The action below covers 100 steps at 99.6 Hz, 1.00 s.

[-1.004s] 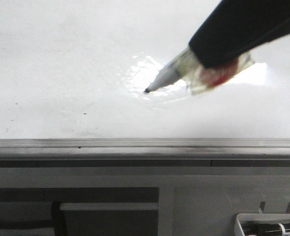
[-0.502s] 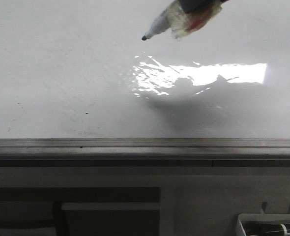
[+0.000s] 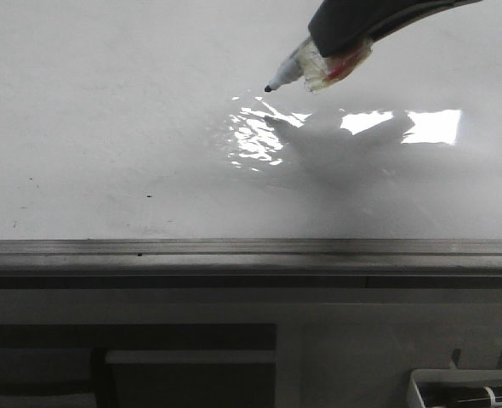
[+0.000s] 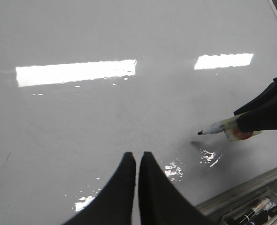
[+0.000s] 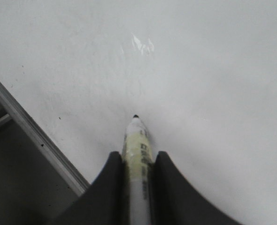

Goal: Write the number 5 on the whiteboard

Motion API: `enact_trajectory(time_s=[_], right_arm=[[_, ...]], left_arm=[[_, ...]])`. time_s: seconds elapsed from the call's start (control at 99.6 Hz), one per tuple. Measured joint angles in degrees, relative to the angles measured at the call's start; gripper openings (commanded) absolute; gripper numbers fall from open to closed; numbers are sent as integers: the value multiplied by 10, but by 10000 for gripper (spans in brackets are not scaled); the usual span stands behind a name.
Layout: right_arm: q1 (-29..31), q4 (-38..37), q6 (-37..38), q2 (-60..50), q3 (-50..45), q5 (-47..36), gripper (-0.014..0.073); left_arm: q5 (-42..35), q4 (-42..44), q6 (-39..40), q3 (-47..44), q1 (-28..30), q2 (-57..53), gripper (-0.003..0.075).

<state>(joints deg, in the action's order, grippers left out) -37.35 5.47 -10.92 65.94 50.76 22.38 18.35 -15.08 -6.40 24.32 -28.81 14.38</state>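
Note:
The whiteboard (image 3: 106,110) is a glossy white board with a grey metal strip (image 3: 234,248) along its near edge. No strokes of the number 5 show on it, only tiny dark specks. My right gripper (image 5: 137,157) is shut on a white marker (image 5: 138,150) with a black tip (image 3: 269,87). The tip hangs a little above the board, its shadow beneath it. The marker also shows in the left wrist view (image 4: 218,128). My left gripper (image 4: 137,157) is shut and empty, hovering over the board to the left of the marker.
A white tray (image 3: 464,387) with several spare markers (image 4: 251,213) sits below the board's near edge at the right. Bright light reflections (image 3: 430,125) lie on the board. A dark table front (image 3: 191,340) runs under the metal strip.
The marker tip was in the air above the board a second ago, then lifted up and away. It has now come back down a little and shifted right, still above the board.

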Motion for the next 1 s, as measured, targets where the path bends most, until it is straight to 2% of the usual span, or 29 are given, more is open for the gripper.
enact_trajectory(time_s=[0.432, 1.004], right_arm=[[7, -1, 7, 37, 3, 4, -48], [7, 25, 22, 40, 3, 56, -48]], left_arm=[[0, -5, 0, 0, 0, 0, -20], [0, -7, 0, 0, 0, 0, -20]])
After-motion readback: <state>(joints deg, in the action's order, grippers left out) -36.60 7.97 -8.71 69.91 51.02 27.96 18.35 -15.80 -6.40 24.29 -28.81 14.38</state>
